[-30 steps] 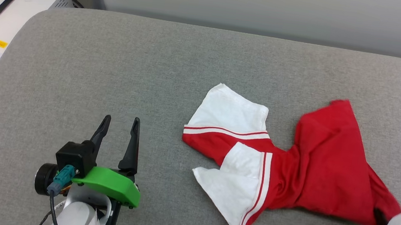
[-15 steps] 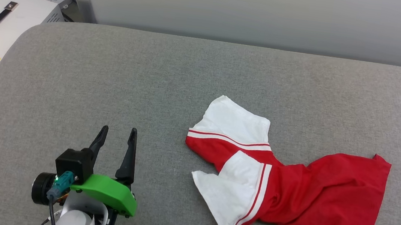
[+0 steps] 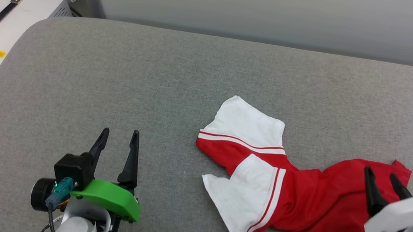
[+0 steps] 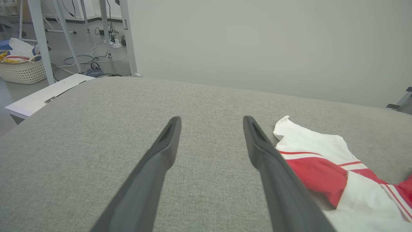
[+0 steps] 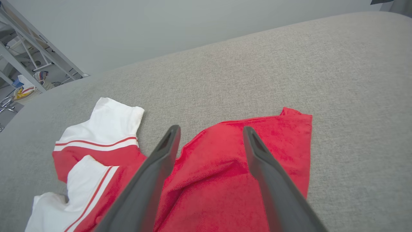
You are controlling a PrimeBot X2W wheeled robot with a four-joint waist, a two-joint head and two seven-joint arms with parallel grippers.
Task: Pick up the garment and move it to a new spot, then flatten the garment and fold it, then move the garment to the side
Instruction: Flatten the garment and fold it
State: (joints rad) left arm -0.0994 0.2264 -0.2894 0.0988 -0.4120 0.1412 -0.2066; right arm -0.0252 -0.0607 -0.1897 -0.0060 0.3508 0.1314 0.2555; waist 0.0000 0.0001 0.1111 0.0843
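White box w/ a black handle sits off the grey surface's left edge. Left claw is at front-left, fingers apart, nothing btwn them. Garment lies crumpled right of centre, white sleeves toward the left, red body trailing right. Right claw hangs over the red end, fingers spread, gripping nothing.
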